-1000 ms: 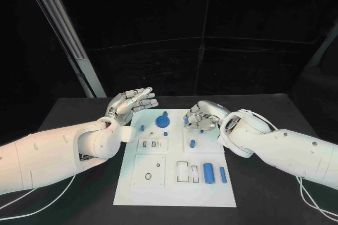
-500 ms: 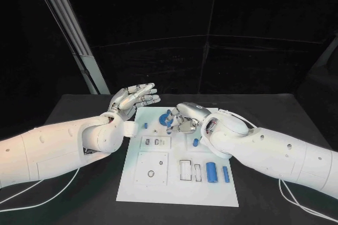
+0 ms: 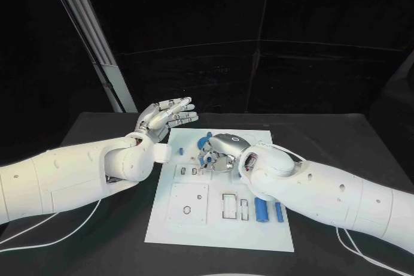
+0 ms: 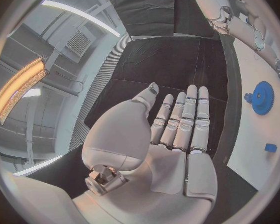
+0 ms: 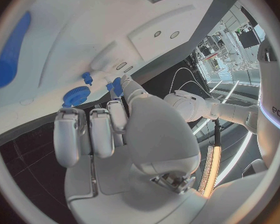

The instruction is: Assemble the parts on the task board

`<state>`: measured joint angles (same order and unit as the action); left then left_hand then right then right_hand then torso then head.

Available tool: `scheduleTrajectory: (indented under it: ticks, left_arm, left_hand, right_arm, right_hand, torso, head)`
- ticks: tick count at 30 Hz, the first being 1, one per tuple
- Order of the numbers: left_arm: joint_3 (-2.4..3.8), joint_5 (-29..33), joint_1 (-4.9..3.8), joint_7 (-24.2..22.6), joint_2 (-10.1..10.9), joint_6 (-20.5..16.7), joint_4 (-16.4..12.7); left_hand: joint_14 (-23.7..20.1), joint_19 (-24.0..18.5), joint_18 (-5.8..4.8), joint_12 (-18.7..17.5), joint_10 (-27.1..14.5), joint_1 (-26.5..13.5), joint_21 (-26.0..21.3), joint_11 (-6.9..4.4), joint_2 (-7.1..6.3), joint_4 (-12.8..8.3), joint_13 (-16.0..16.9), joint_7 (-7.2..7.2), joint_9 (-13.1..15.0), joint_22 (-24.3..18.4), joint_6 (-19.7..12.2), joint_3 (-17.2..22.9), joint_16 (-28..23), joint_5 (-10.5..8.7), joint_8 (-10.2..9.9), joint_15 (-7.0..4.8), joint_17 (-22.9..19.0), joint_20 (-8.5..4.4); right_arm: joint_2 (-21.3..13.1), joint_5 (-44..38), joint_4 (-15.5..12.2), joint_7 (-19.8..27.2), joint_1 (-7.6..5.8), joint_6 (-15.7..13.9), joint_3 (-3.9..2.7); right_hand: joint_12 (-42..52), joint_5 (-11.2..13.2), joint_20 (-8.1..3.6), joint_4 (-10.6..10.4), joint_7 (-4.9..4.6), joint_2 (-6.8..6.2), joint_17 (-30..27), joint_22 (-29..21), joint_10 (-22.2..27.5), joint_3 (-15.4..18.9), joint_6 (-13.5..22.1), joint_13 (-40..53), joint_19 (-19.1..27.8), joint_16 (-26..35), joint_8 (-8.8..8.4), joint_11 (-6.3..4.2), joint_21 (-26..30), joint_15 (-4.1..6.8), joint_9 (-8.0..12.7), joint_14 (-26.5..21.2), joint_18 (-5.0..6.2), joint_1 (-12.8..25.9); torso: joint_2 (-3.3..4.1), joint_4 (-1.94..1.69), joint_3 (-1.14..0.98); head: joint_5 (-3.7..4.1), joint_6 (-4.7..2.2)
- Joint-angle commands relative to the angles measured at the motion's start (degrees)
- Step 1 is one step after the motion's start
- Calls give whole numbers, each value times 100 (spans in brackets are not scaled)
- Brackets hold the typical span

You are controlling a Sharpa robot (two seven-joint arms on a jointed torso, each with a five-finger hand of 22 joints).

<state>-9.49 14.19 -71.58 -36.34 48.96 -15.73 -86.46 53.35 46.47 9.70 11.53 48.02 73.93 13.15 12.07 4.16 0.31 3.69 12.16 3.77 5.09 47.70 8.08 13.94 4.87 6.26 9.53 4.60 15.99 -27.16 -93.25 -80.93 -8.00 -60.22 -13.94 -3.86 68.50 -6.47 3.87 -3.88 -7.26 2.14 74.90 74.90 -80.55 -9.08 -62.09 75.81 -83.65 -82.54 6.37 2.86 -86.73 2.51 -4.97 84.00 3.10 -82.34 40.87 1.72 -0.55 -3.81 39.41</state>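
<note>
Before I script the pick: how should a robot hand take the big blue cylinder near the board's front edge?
Grip the big blue cylinder across its middle, coming from straight above. It lies flat on the task board, round sides exposed, with a slimmer blue pin close alongside, so keep fingers narrow.

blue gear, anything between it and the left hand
Nothing visible: the left hand is raised, open, off the board's far left corner, and the board between it and the gear is bare.

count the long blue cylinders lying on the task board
2: a thick one and a thin one, side by side by the right arm, which may hide more.
</note>
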Motion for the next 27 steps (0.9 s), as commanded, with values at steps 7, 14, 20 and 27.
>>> scheduleTrajectory:
  ticks: [7, 14, 20, 27]
  left_arm:
    - [6, 15, -16, -103, -22, 93, 8]
    - [6, 15, -16, -98, -38, 99, 17]
    - [6, 15, -16, -91, -44, 99, 22]
    - [6, 15, -16, -85, -50, 112, 15]
  left_hand:
    - [39, 46, 77, 39, 30, 14, -28, 2, 28, -16, -4, 263, 3, -7, 53, 30, 37, -7, -3, 5, -5, -13]
    - [39, 46, 77, 39, 30, 14, -28, 2, 28, -16, -4, 263, 3, -7, 53, 30, 37, -7, -3, 5, -5, -13]
    - [39, 46, 77, 39, 30, 14, -28, 2, 28, -16, -4, 263, 3, -7, 53, 30, 37, -7, -3, 5, -5, -13]
    - [39, 46, 77, 39, 30, 14, -28, 2, 28, -16, -4, 263, 3, -7, 53, 30, 37, -7, -3, 5, -5, -13]
  right_arm:
    - [92, -331, 75, -89, 47, 167, 43]
    - [168, -442, 160, -81, 60, 118, 132]
    - [210, -476, 210, -67, 76, 113, 150]
    - [221, -449, 223, -78, 84, 164, 155]
  right_hand:
    - [-36, -39, -13, -4, 133, 11, -10, 523, -123, -40, -179, -102, 20, 28, 18, -177, 39, 28, -39, 299, -83, 75]
    - [-41, -41, -13, -5, 132, 1, -12, 520, -120, -43, -178, -104, 22, 31, 12, -176, 41, 27, -38, 299, -83, 92]
    - [-48, -41, -14, -5, 130, -10, -19, 514, -118, -44, -174, -107, 25, 35, 6, -176, 43, 27, -36, 298, -81, 106]
    - [-44, -38, -14, -7, 129, -17, -13, 513, -119, -45, -173, -104, 26, 33, 2, -174, 44, 27, -35, 299, -81, 119]
  torso:
    - [-1, -3, -8]
    - [2, -11, -4]
    - [1, -9, 0]
    - [0, -10, 4]
  head:
    - [-42, 59]
    - [-30, 67]
    - [-41, 90]
    - [-44, 107]
